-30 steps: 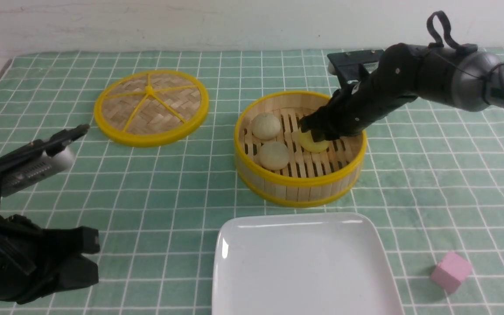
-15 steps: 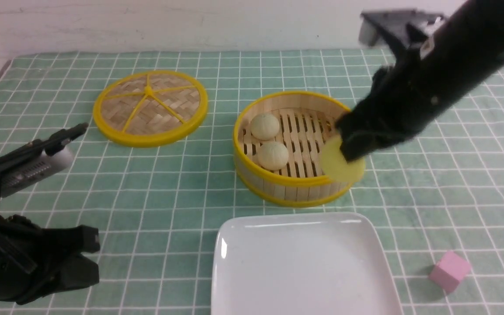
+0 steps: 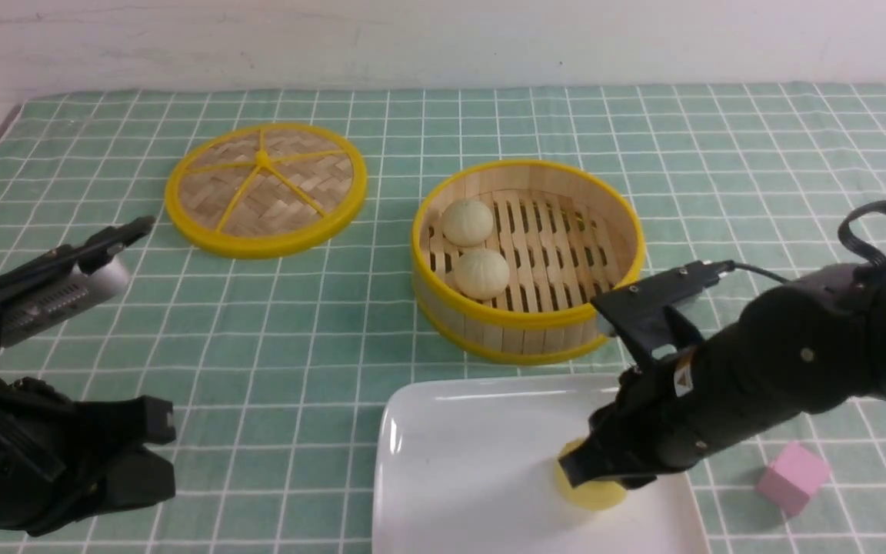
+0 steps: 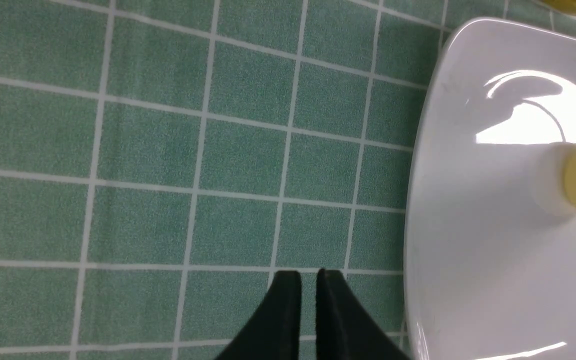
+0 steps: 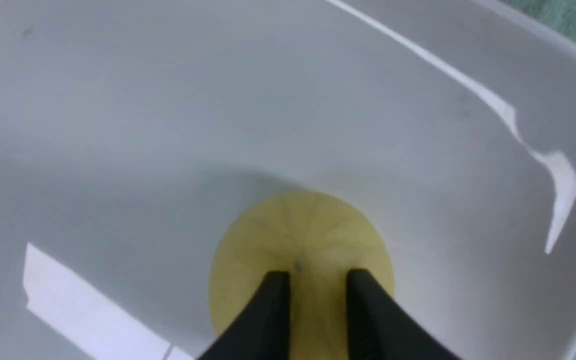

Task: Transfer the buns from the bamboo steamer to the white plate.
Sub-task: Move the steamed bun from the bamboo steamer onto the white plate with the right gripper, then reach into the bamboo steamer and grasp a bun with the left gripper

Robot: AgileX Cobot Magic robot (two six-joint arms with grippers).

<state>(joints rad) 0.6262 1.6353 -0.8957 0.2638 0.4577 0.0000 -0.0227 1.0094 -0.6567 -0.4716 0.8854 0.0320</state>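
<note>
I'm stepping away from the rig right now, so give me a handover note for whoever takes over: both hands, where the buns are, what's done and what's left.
Right hand: shut on the yellow bun, low over the white plate, towards its right side. Can't tell whether the bun touches the plate.
Left hand: shut, empty, over the tablecloth left of the plate.
Two beige buns lie in the bamboo steamer, behind the plate.
Done: the yellow bun is out of the steamer.
Left: release it on the plate, then move both beige buns across.
</note>
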